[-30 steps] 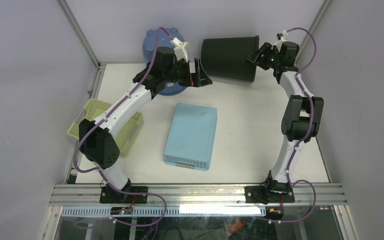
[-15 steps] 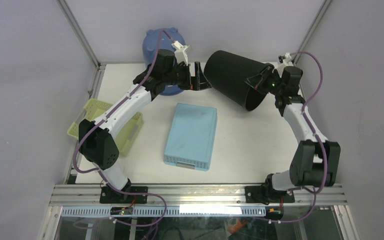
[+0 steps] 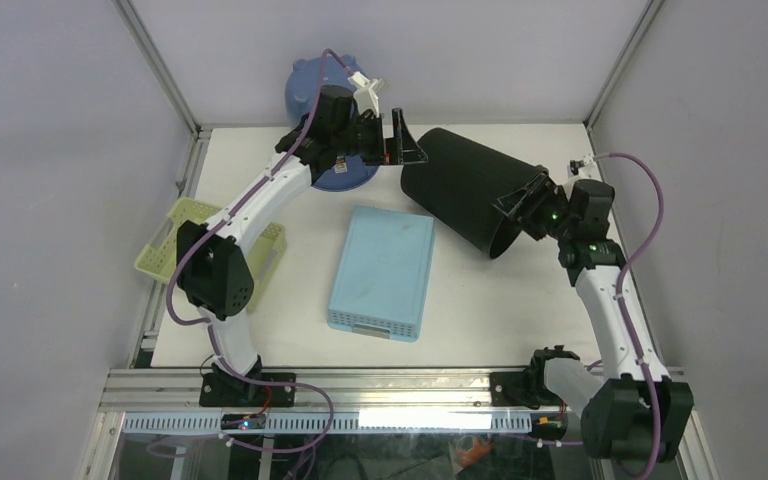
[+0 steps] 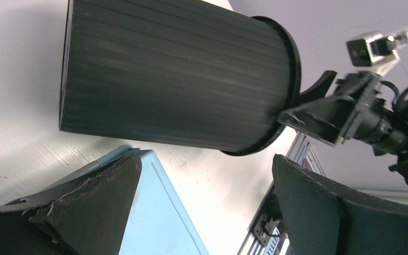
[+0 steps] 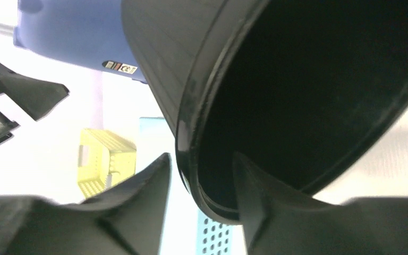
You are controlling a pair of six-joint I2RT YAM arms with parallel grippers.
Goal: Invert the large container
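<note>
large container point(image 3: 460, 190) aslant, rim btwn right fingers point(image 5: 133, 204)

We record the large black container point(image 3: 458, 190), ribbed and tapered, tilted on its side over the table's point(image 3: 480, 300) far right, mouth facing near-right, closed base pointing far-left.

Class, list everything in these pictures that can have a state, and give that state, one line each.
Black bin: tipped on its side, not yet upside down.
Right gripper: jaws half open around the black bin's rim.
Left gripper: jaws open, holding nothing.
Light blue box: lying flat, solid face up.
Yellow basket: lying far left, untouched.
Dark blue tub: at the back, partly hidden.
</note>
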